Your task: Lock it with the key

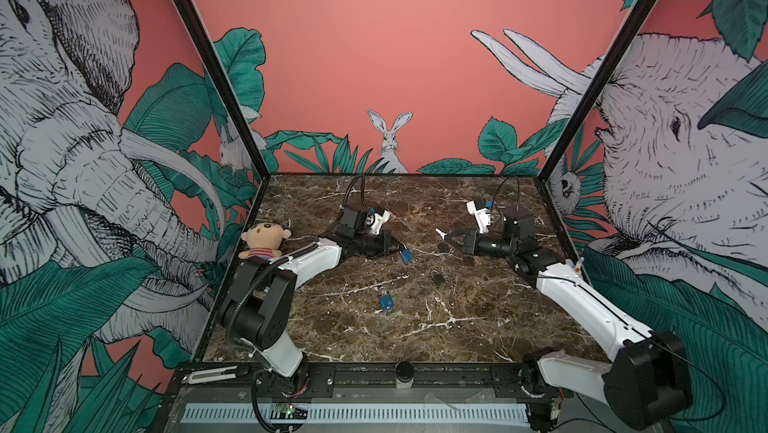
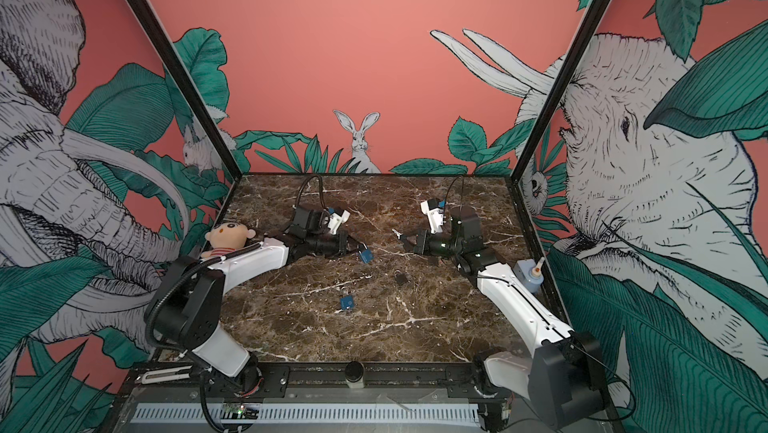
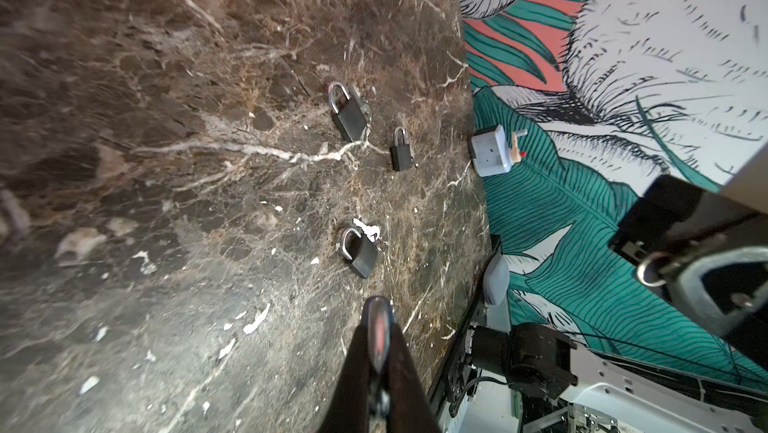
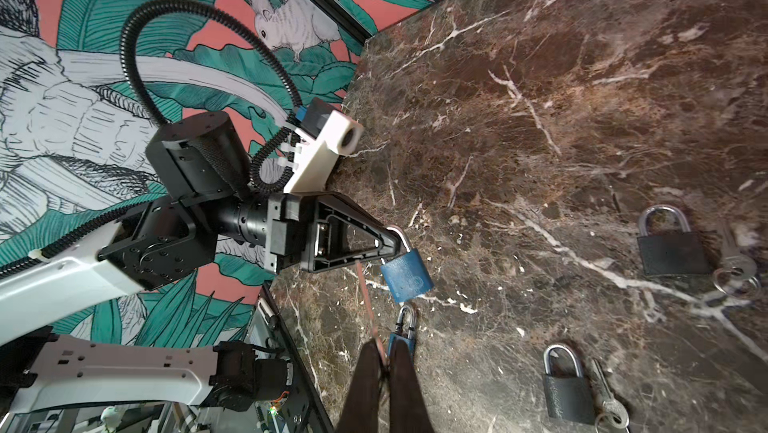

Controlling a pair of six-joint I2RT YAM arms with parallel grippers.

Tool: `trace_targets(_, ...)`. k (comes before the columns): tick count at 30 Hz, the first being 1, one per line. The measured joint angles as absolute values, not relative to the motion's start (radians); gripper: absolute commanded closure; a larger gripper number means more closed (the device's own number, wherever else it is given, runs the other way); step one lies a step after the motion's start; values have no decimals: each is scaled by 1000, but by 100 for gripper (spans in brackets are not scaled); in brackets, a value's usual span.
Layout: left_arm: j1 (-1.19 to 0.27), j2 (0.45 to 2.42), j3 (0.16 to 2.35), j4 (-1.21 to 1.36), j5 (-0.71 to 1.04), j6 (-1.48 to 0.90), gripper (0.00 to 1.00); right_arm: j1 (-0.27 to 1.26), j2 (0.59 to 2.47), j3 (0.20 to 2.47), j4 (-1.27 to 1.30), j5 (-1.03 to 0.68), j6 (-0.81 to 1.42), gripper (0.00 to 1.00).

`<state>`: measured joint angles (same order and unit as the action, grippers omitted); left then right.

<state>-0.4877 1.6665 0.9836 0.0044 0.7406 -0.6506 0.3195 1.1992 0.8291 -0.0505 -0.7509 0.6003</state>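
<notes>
**locknoob:** where's the blue padlock [image 4: 407, 275] even sitting?

**yam_fan:** dangling from the left gripper [image 4: 392, 240], jaws clamped on its shackle [image 4: 405, 242], looks clear of the table [image 1: 457, 327]. Right gripper [image 1: 451, 237] is pinched shut on the key [image 1: 440, 232], near the lock but apart.

**locknoob:** handling?

**yam_fan:** I'd guess dense, rigid, slick metal. Hung by the shackle it'll swing; bracing the body helps.

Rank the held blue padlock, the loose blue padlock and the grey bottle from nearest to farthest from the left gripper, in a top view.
1. The held blue padlock: hangs by its shackle from the left gripper, near the centre.
2. The loose blue padlock: lies flat, toward the front.
3. The grey bottle: far off on the right side.
</notes>
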Motion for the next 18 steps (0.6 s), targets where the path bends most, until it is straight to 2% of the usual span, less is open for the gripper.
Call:
trace_targets(10,-493,1892,1128,-1,694,-623,100,319,1211,829,-72,-740,573,100)
trace_targets(18,-498,1988,1180,4,686,-627,100,319,1233,829,-73,-739,554,100)
